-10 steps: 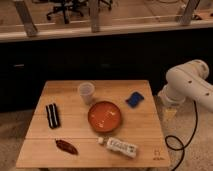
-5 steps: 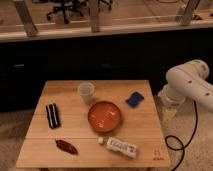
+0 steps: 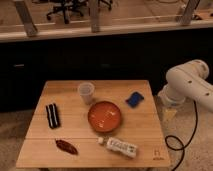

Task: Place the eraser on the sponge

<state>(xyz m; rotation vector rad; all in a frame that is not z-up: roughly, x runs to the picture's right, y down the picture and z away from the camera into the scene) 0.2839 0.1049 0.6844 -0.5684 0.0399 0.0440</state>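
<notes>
The eraser (image 3: pixel 52 115), a black block with white stripes, lies on the left side of the wooden table (image 3: pixel 140 135). A blue sponge (image 3: pixel 134 99) rests on the table's right side, toward the back. My white arm (image 3: pixel 187 87) hangs beyond the table's right edge. Its gripper (image 3: pixel 170 113) points down beside that edge, to the right of the sponge and far from the eraser. Nothing is seen held in it.
An orange bowl (image 3: pixel 105 116) sits at the table's centre with a clear cup (image 3: pixel 86 93) behind it. A white bottle (image 3: pixel 120 146) lies near the front edge and a brown object (image 3: pixel 66 146) at the front left. A black cable (image 3: pixel 181 145) trails on the floor at right.
</notes>
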